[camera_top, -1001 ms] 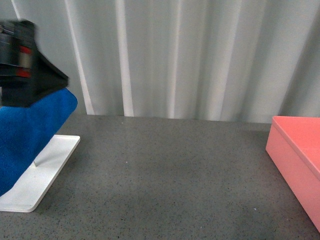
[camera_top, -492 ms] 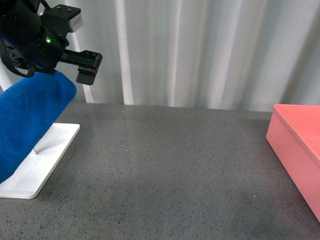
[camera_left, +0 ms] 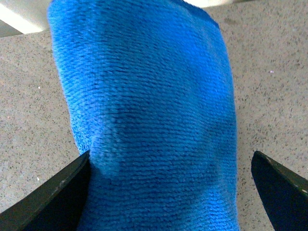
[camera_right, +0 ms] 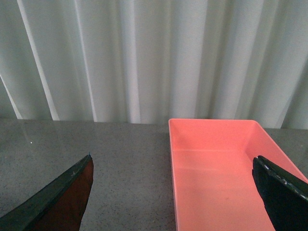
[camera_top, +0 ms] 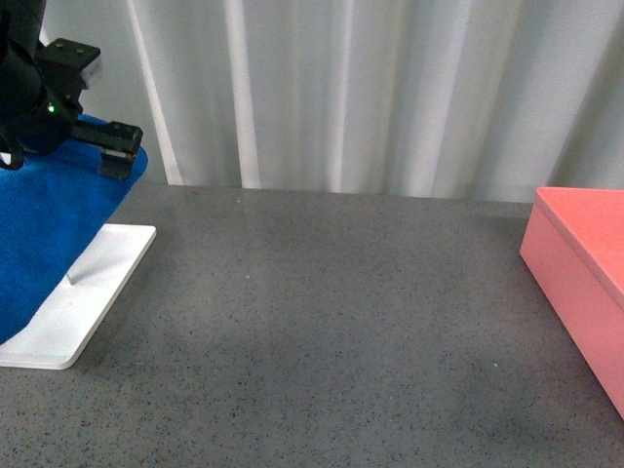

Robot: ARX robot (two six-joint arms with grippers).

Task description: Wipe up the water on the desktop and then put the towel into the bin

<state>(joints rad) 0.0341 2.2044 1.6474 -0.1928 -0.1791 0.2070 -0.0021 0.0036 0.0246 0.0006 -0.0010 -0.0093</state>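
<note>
The blue towel [camera_top: 49, 224] hangs draped over a support at the far left, above a white tray. My left gripper [camera_top: 117, 151] is open at the towel's top edge. In the left wrist view the left gripper [camera_left: 171, 161] has its jaws wide apart on either side of the towel [camera_left: 149, 106], not closed on it. The salmon-pink bin [camera_top: 585, 283] stands at the right edge of the dark speckled desktop [camera_top: 331, 312]. My right gripper [camera_right: 172, 163] is open and empty above the bin [camera_right: 216, 178], which is empty. I cannot make out any water.
A flat white tray [camera_top: 88, 302] lies on the desktop under the towel at the left. A pale pleated curtain [camera_top: 370, 97] closes off the back edge.
My left arm has swung left and lower, from above the towel's right side to its top edge. The towel still hangs in place.
</note>
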